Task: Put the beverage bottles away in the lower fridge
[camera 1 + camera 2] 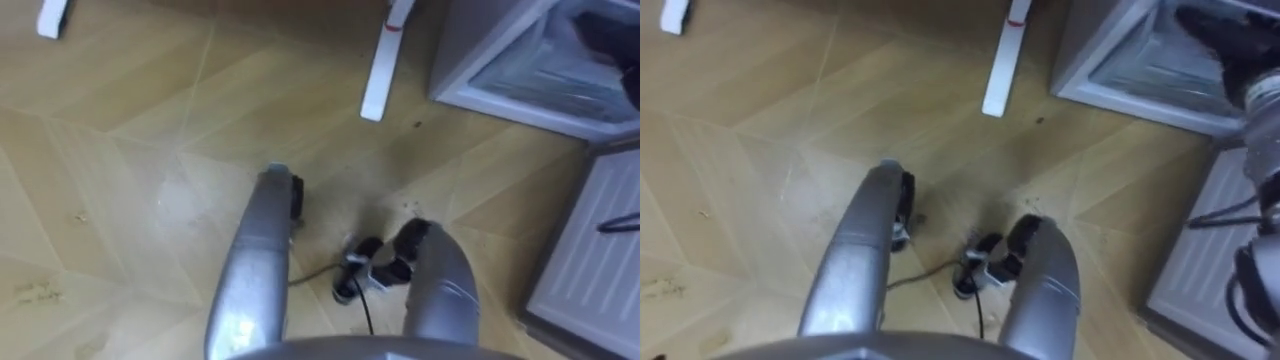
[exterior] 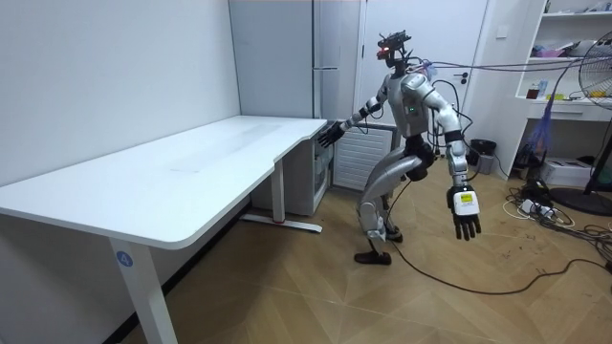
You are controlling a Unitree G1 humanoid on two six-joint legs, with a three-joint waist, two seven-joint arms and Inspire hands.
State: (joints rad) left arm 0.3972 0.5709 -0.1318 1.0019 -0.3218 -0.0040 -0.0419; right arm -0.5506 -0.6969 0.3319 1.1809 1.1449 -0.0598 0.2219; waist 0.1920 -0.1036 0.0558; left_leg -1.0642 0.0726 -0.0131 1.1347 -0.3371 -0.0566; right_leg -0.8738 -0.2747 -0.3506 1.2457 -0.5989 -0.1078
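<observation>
Pale parquet floor — boxy grey fridge, open.

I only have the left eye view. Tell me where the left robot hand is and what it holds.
Observer: In the room view the left robot hand hangs low behind the robot, toward that view's right. Its fingers are straight and it holds nothing.
Operator: Now report the right one. I only get a dark blur at the open fridge.
Observer: In the room view the right robot hand is stretched out in front of the robot, just past the far corner of the white desk. Its fingers are spread and I can see nothing in it.
</observation>
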